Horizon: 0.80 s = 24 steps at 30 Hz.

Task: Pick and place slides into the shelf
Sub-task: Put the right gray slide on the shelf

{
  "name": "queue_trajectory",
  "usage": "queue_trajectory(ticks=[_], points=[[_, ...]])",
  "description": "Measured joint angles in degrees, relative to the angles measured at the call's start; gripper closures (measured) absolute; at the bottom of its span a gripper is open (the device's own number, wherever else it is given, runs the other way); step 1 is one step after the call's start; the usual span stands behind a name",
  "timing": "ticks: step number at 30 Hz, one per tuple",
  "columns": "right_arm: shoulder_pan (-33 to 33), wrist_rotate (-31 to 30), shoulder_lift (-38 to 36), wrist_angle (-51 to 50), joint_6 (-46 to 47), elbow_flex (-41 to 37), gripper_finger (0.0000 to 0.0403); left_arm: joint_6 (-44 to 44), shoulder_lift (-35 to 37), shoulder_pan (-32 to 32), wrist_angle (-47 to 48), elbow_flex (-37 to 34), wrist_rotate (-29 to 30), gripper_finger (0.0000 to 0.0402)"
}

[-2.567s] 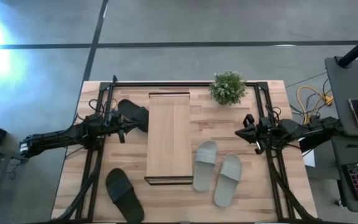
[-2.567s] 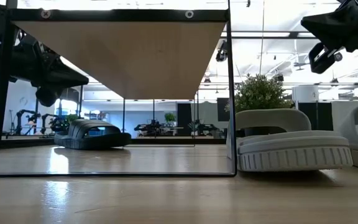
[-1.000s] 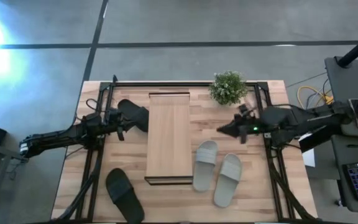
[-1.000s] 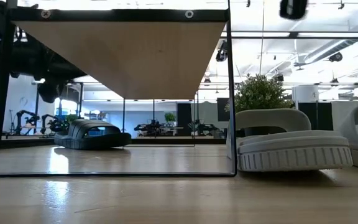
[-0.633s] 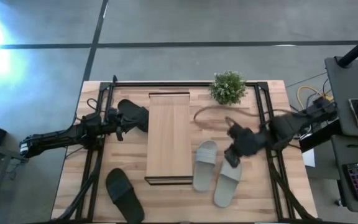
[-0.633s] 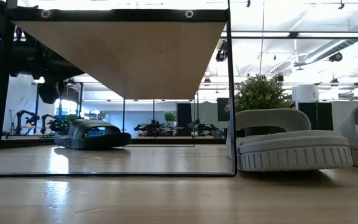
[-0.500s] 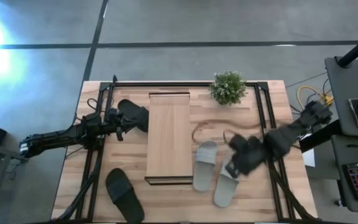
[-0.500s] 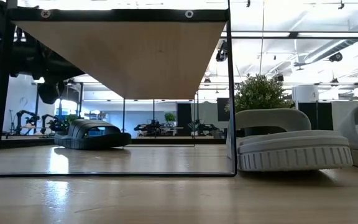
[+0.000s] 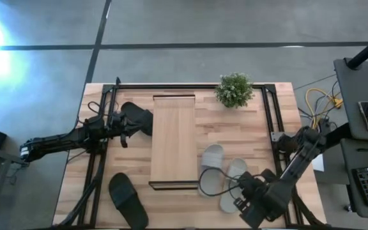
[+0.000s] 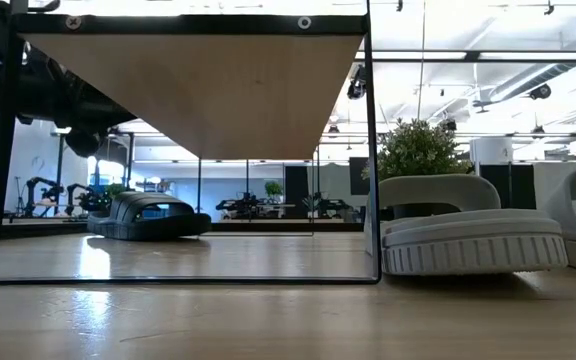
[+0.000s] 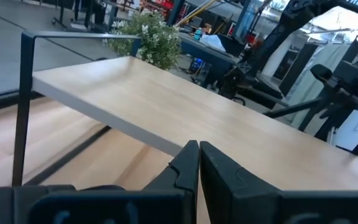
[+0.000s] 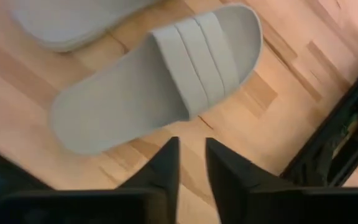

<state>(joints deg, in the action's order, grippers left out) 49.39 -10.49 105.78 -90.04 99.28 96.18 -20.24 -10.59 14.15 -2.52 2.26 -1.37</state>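
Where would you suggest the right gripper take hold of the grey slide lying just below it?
Probably by the wide strap of the grey slide, from above. The slide lies flat, sole down, and the strap arches over the footbed, so a finger of the right gripper could slip under it.

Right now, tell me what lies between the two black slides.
High view: only bare tabletop between the far black slide and near black slide; left hand sits beside the far one.

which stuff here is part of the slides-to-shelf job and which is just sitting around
Part of the job:
- light grey slides and, right of the shelf
- black slides and, left of it
- shelf, nothing on top
- right gripper, above a grey slide
- left gripper, beside the shelf

Just lying about:
- potted plant
- cables off the table
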Motion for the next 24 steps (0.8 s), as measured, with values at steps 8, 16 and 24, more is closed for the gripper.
queue_trajectory(ticks=[8, 16, 24], points=[[0.2, 0.1, 5.3, -0.1, -7.9, -1.6, 0.0179, 0.2, -0.2, 0.0, 0.0, 0.0, 0.0, 0.0402], [-1.1, 0.3, 10.6, 0.4, -17.0, -2.9, 0.0134, 0.2, -0.3, 0.0, 0.0, 0.0, 0.1, 0.0402], [-2.0, -7.8, 10.6, 3.3, -20.8, -3.6, 0.0140, 0.2, -0.5, 0.0, 0.2, 0.0, 0.2, 0.0402]])
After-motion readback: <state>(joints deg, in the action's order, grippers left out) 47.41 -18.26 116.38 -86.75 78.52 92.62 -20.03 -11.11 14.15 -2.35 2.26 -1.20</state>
